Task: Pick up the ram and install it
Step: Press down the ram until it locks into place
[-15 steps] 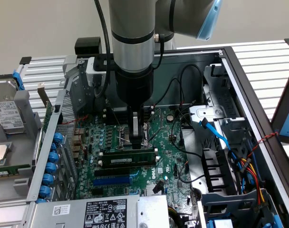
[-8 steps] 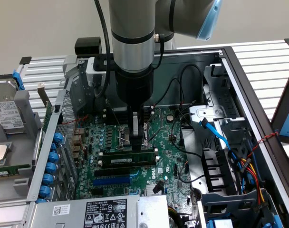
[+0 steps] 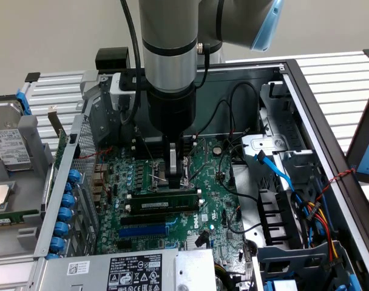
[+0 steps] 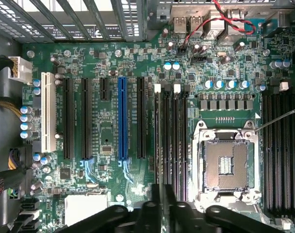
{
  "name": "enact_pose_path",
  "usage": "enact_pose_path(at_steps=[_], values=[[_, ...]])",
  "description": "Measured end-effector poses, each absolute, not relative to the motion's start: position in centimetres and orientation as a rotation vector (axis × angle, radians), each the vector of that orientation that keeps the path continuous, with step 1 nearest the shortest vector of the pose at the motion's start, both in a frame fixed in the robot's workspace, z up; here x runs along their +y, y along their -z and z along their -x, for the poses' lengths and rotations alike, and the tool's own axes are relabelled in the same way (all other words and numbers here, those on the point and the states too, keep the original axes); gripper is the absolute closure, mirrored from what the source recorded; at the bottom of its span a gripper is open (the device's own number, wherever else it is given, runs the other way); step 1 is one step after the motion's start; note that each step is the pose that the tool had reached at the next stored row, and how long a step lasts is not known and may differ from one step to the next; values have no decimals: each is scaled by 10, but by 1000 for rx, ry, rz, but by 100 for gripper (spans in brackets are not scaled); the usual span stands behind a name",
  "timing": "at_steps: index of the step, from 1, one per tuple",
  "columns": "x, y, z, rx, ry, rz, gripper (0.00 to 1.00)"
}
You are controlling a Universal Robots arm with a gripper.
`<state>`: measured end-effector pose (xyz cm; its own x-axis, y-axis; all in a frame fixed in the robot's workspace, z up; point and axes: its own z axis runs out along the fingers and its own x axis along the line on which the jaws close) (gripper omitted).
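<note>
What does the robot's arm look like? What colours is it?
The arm is a fat round silver tube with a light blue cap on its joint. Lower down it turns black, ending in a narrow tool. A black cable runs down its side.

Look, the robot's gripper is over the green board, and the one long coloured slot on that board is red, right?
Not quite. The gripper is over the green board, but the one long coloured slot on that board is blue, not red. The wrist view shows it plainly, standing between black slots.
</note>
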<state>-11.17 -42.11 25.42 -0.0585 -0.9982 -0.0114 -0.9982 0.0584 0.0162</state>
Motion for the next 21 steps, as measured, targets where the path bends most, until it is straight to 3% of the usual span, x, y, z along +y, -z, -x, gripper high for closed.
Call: enact_pose_path(at_steps=[21], values=[[-421, -253, 112, -2569, 31, -1808, 89]])
